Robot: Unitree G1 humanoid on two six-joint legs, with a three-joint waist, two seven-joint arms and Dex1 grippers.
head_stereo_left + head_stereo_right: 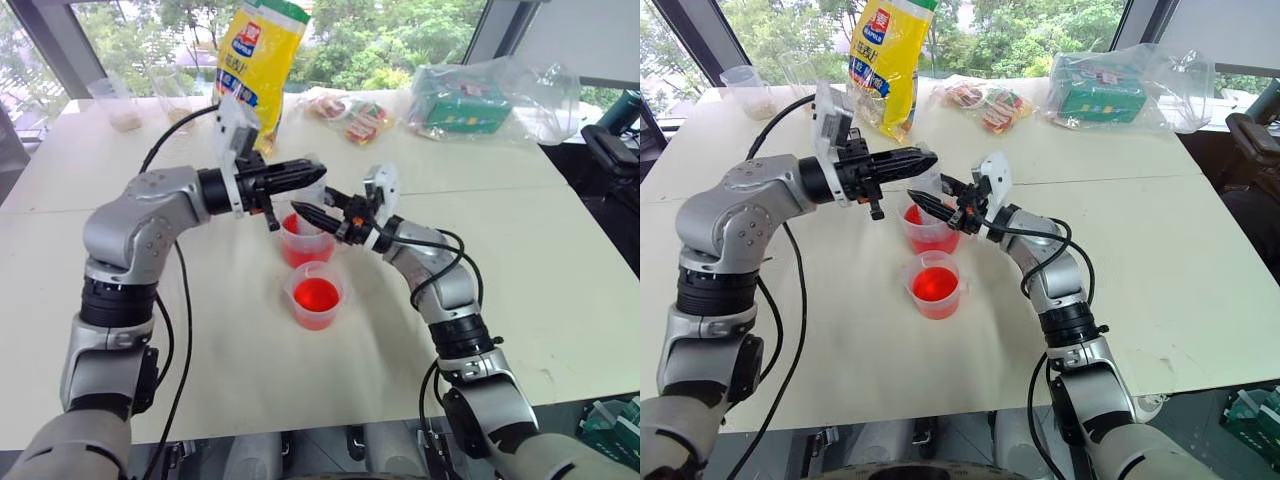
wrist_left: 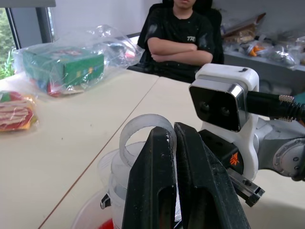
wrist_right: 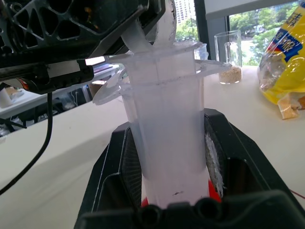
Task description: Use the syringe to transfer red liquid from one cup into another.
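1. Left eye view. Two cups of red liquid stand on the white table (image 1: 560,270): the far cup (image 1: 305,240) and the near cup (image 1: 317,294), close together, one behind the other. One syringe (image 1: 312,196) stands upright over the far cup. The right gripper (image 1: 306,212) comes in from the right with its fingers clamped on the barrel. The left gripper (image 1: 310,171) reaches in level from the left, fingers pressed together at the syringe's top.

2. Right eye view. Same layout. At the far edge of the table: one yellow bag (image 1: 887,55), one snack packet (image 1: 980,104), one green box in a clear bag (image 1: 1110,90), and two clear beakers (image 1: 748,90) at the left corner, each with a pale layer at the bottom.

3. Left wrist view. The two black fingers (image 2: 155,191) of the left gripper are closed on the ring-shaped plunger handle (image 2: 141,131), the ring's band pinched between them. The barrel's flange sits just below. A trace of red liquid (image 2: 106,224) shows at the lower edge. One person (image 2: 183,38) sits beyond the table, arms crossed.

4. Right wrist view. The clear barrel (image 3: 167,143) stands upright between the right gripper's two pads, touching both. The barrel looks clear, with red visible beneath its lower end. One beaker and the yellow bag stand behind.
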